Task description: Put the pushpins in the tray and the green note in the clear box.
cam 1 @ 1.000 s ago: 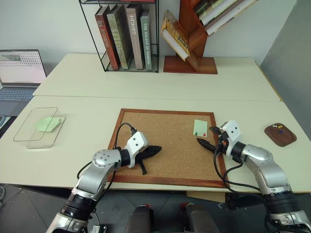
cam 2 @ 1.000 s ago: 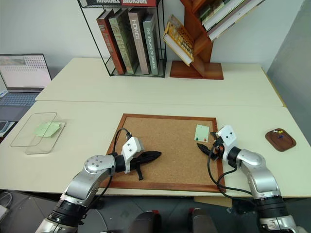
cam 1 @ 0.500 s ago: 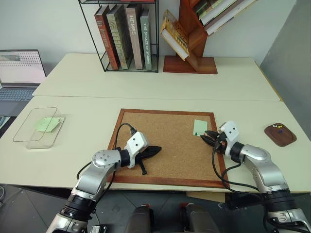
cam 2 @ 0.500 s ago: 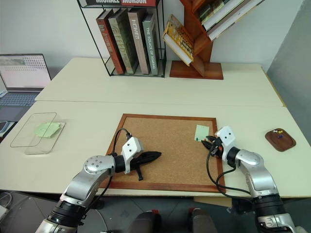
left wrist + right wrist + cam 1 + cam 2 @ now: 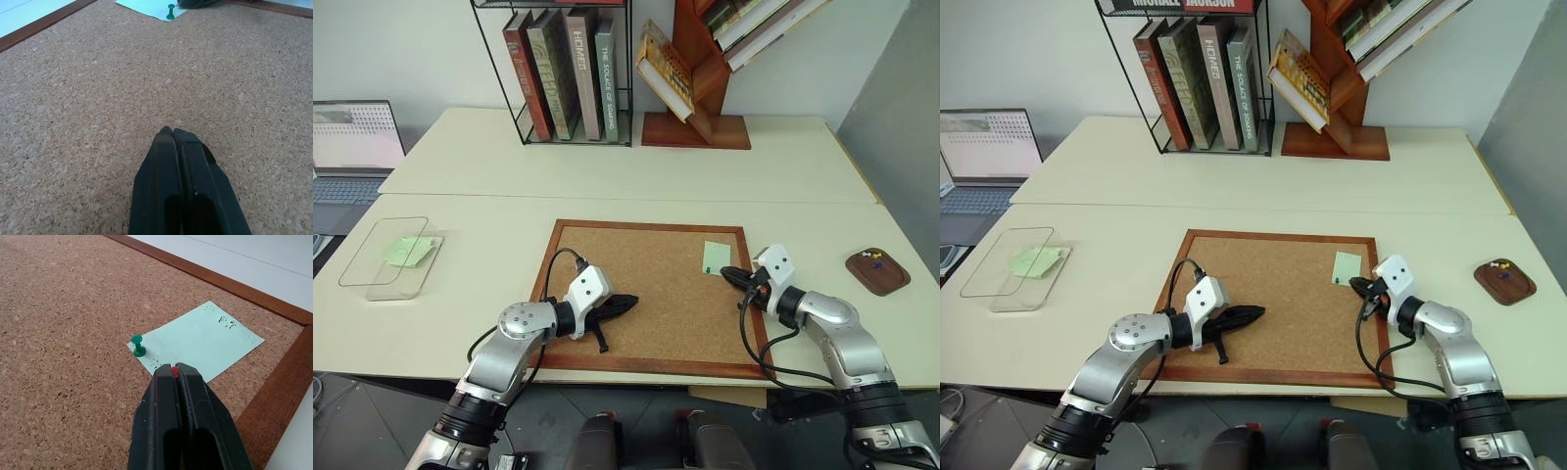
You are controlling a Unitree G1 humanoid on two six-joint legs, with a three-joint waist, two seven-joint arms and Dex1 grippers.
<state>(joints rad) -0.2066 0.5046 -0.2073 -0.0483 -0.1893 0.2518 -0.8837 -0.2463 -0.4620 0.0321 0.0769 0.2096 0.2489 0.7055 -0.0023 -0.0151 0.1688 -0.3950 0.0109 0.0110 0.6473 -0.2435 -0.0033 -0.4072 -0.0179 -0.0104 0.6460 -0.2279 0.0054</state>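
- The right hand (image 5: 174, 372) had pinched the red pin (image 5: 173, 370) at the green note's (image 5: 198, 340) edge.
- A green pin (image 5: 138, 345) stood in the note on the corkboard (image 5: 646, 284).
- The left hand (image 5: 172, 132) rested closed on the cork.
- The tray (image 5: 878, 271) and clear box (image 5: 384, 257) sat well apart on the surface (image 5: 489, 245).

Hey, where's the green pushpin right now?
The green pushpin stands in a corner of the green note on the corkboard's right side, just beside the right gripper.

Looks like an office or study: pale desks (image 5: 636, 166) pushed together, an open laptop (image 5: 352, 147), a wire rack of books (image 5: 570, 73), a slanted wooden bookshelf (image 5: 705, 69), a corkboard (image 5: 651, 294).
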